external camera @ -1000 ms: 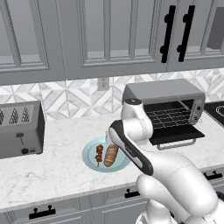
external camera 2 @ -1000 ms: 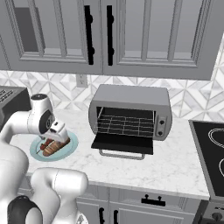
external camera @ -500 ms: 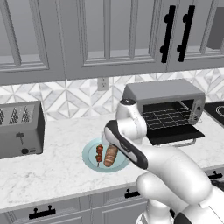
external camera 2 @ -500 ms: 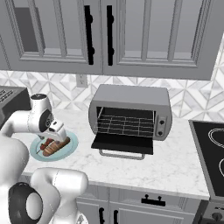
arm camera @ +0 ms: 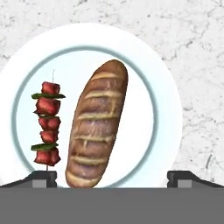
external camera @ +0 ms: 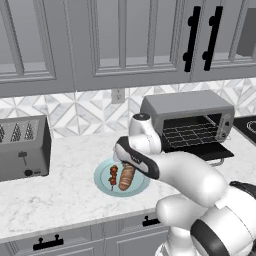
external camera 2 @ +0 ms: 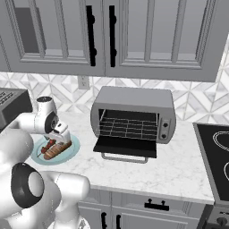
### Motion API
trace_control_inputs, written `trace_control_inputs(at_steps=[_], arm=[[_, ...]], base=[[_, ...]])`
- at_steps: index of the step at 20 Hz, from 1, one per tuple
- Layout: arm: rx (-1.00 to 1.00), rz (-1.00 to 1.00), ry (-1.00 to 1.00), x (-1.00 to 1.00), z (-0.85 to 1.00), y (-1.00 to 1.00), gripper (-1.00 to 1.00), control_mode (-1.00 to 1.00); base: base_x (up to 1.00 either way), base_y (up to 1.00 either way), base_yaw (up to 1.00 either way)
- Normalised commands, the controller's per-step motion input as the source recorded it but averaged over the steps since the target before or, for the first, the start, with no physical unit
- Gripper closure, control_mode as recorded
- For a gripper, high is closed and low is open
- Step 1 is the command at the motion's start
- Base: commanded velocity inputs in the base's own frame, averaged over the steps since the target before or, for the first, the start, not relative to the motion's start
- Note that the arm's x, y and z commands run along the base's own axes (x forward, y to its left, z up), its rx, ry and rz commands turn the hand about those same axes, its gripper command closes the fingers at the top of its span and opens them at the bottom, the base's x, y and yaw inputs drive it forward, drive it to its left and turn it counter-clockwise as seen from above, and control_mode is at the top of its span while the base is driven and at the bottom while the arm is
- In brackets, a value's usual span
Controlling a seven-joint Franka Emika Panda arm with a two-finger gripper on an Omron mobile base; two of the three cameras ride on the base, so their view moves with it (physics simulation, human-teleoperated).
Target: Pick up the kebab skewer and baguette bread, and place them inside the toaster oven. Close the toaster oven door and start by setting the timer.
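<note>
— Swung left a touch since a second ago: hand has turned over the plate (external camera: 102, 181); plate, food and oven unchanged.

— Fingers?

— Gripper (arm camera: 111, 177) spread as wide as it goes, nothing between the tips. Both dark tips at the bottom edge of the hand view, one lower left, one lower right.

— What lies between them?

— Baguette bread (arm camera: 97, 124), centre of the frame, long axis running bottom to top with a slight lean to the right. Its near end sits just inside the left tip, so the loaf is off-centre toward that side. Kebab skewer (arm camera: 47, 123) lies left of the loaf, roughly parallel, near it but apart, above the left tip.

— So the closing line?

— Judging by that, fingers close across the loaf's short width, which suits a grasp; a small shift left would centre it. Risk: left finger nudging the skewer.

— Farther back?

— Toaster oven (external camera: 186, 106) centre right of the left base view, toaster oven door (external camera 2: 126, 146) dropped open, rack bare. Timer (external camera 2: 164, 133) on the right-hand panel, untouched. Grey slotted toaster (external camera: 22, 148) at far left.
</note>
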Motion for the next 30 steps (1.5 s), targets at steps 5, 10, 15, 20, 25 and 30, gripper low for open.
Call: trace_control_inputs(at_steps=[5,10,15,20,25,30], arm=[[0.00,-0.10,0.05,0.11,-0.35,0.00,-1.00,-1.00],[0.00,-0.09,0.05,0.00,-0.33,0.00,-1.00,-1.00],[0.00,-0.07,0.01,0.00,-0.33,0.00,-1.00,-1.00],[0.00,-0.05,0.00,0.03,-0.14,0.02,-1.00,-1.00],[0.00,-0.05,0.01,0.19,0.00,0.13,-1.00,-1.00],[0.00,-0.02,0.02,0.02,-0.02,0.05,-1.00,-1.00]], base=[[0.00,0.00,0.00],[0.00,0.00,0.00],[0.00,0.00,0.00],[0.00,0.00,0.00],[0.00,0.00,0.00],[0.00,0.00,0.00]])
